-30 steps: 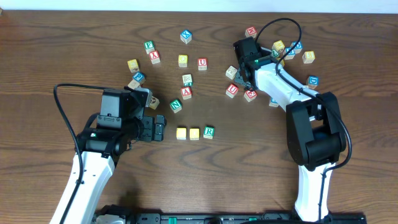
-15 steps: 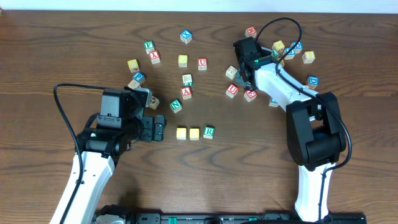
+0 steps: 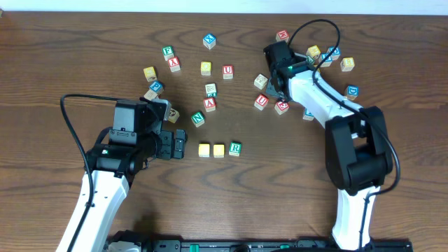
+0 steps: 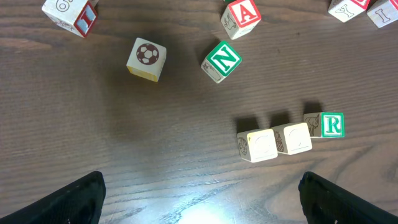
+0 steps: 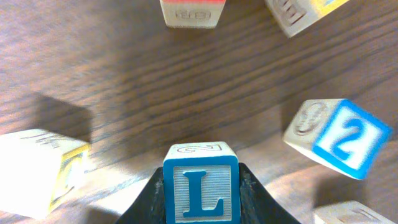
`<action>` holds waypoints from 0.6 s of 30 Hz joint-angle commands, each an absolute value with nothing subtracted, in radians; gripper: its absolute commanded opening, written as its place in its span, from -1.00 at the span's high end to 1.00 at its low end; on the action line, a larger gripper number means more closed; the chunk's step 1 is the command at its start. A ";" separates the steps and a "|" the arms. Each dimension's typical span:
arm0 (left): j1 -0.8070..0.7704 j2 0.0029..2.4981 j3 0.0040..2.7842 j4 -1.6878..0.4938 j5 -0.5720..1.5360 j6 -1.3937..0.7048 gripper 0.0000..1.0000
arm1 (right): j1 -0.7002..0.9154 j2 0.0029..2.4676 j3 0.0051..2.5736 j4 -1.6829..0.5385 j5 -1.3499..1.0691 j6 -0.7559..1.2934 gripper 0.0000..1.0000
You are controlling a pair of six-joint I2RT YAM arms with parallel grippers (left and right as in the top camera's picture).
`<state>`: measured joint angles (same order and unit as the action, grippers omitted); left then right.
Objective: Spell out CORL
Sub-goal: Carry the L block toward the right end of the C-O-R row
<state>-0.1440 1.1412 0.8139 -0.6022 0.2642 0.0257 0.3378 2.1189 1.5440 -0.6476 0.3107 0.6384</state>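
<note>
Two yellow-faced cubes [image 3: 204, 149] [image 3: 219, 150] and the green R cube [image 3: 235, 148] stand in a row on the table, seen closer in the left wrist view as yellow cubes [image 4: 258, 145] [image 4: 293, 138] and the R cube [image 4: 331, 124]. My left gripper [image 3: 180, 145] is open just left of the row, nothing between its fingers [image 4: 81, 199]. My right gripper [image 3: 274, 89] is among the scattered cubes at the back right. The right wrist view shows the right gripper [image 5: 201, 180] shut on the blue L cube [image 5: 201, 194], jaws pressed to both sides. Overhead, the arm hides the L cube.
A green N cube [image 4: 221, 60], a red A cube [image 4: 242, 15] and a soccer-ball cube [image 4: 147, 58] lie beyond the row. Near the right gripper sit a blue 2 cube [image 5: 345, 140], a yellow cube [image 5: 40, 168] and a red U cube [image 3: 262, 101]. Several more cubes are scattered across the back.
The right arm has shifted slightly to the right. The left arm and the row of three cubes have not moved.
</note>
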 commanded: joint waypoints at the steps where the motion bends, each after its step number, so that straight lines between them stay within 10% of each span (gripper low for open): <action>1: -0.139 1.143 0.813 -0.604 0.269 0.025 -0.96 | 0.346 2.029 1.556 -0.662 0.331 0.611 0.90; 18: -0.139 1.143 0.813 -0.604 0.269 0.025 -0.96 | 0.455 1.965 1.556 -0.826 0.331 0.605 0.98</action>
